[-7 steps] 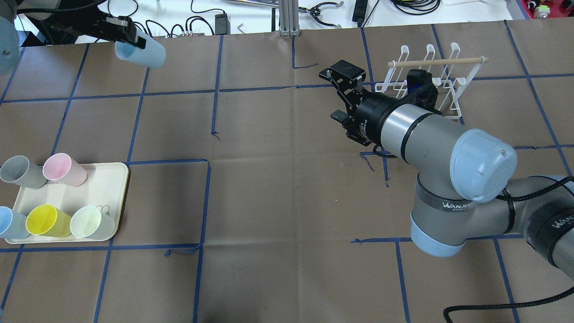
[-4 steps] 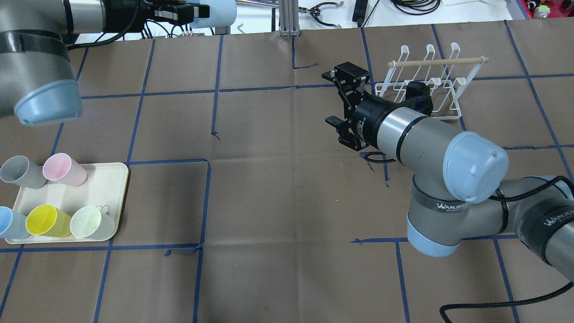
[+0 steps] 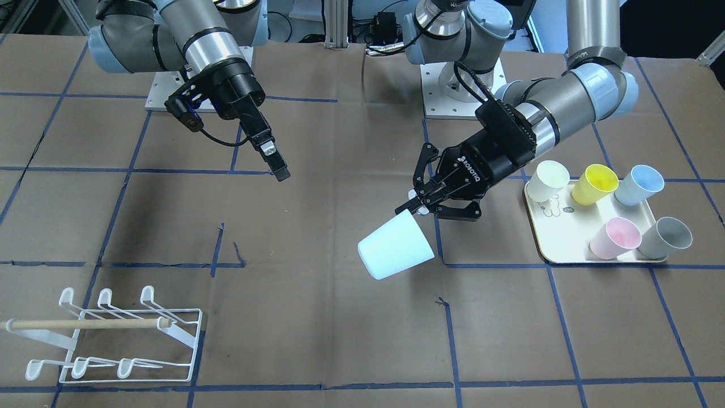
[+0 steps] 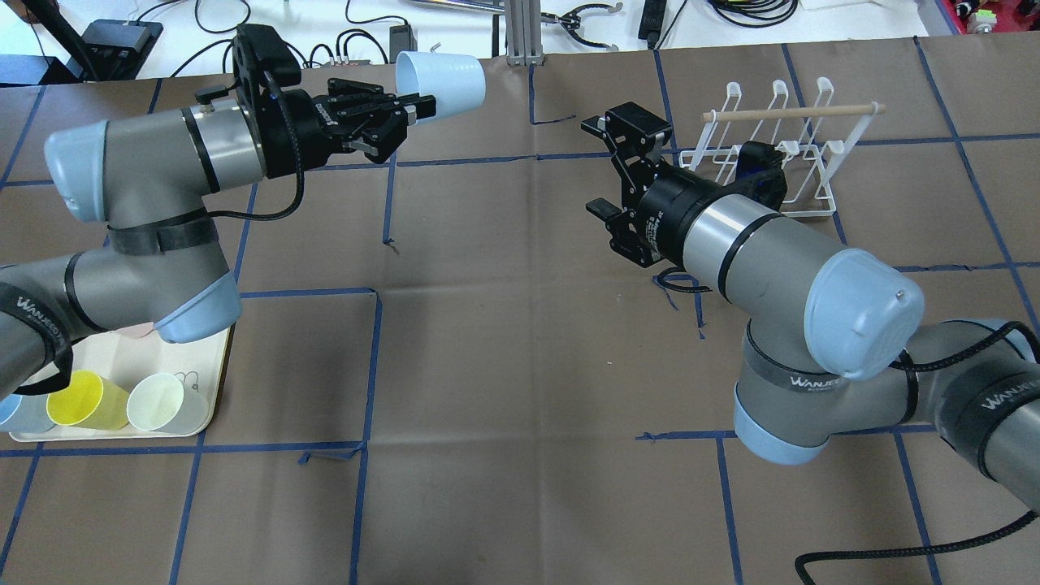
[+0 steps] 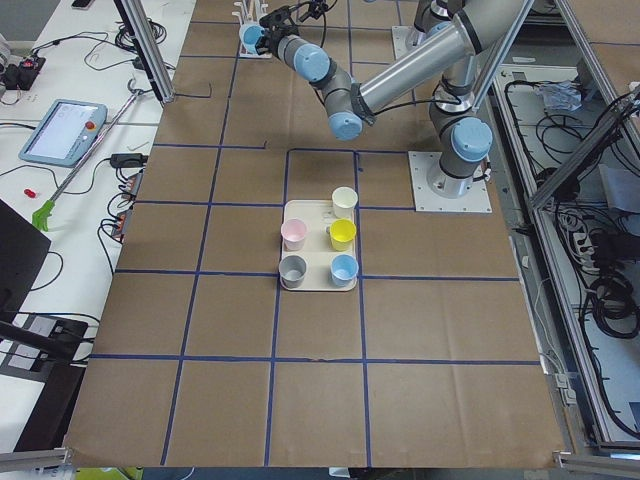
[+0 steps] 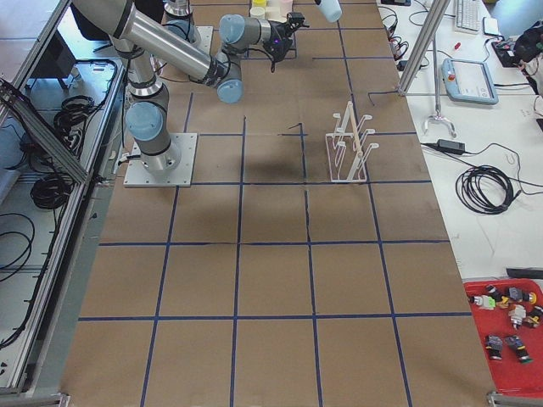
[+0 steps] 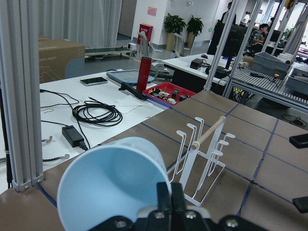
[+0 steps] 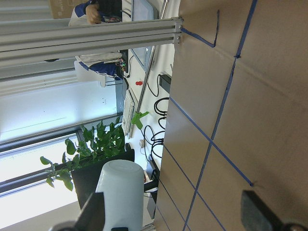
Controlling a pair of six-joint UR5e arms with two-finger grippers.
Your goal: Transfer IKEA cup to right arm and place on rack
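Checking blind spots first: from overhead, the left arm (image 4: 154,162) covered the far half of the tray (image 4: 210,361). Only a yellow cup (image 4: 77,400) and a pale green cup (image 4: 162,402) showed whole there. A second blue cup (image 4: 12,414) was cut by the frame's left edge. The front view showed five cups on the tray. From the front the right gripper (image 4: 601,166) was edge-on and its gap could not be read. The overhead view and its own wrist view showed its two flat fingers (image 8: 260,214) spread wide, released. Both side views were too small to judge either gripper.

The task's cup (image 4: 443,75) was plain pale blue, tapered and smooth. It hung in the air on its side, mouth toward the left gripper (image 4: 413,114), base pointing right. The left gripper was clamped on the rim, pinching the cup's wall. In the left wrist view the open mouth faced the camera, its lower edge behind the fingers. The cup sat above the far part of the table (image 4: 520,366), left of centre, well apart from the right gripper. The rack (image 4: 792,114) stood at far right, just beyond the right arm (image 4: 772,252).
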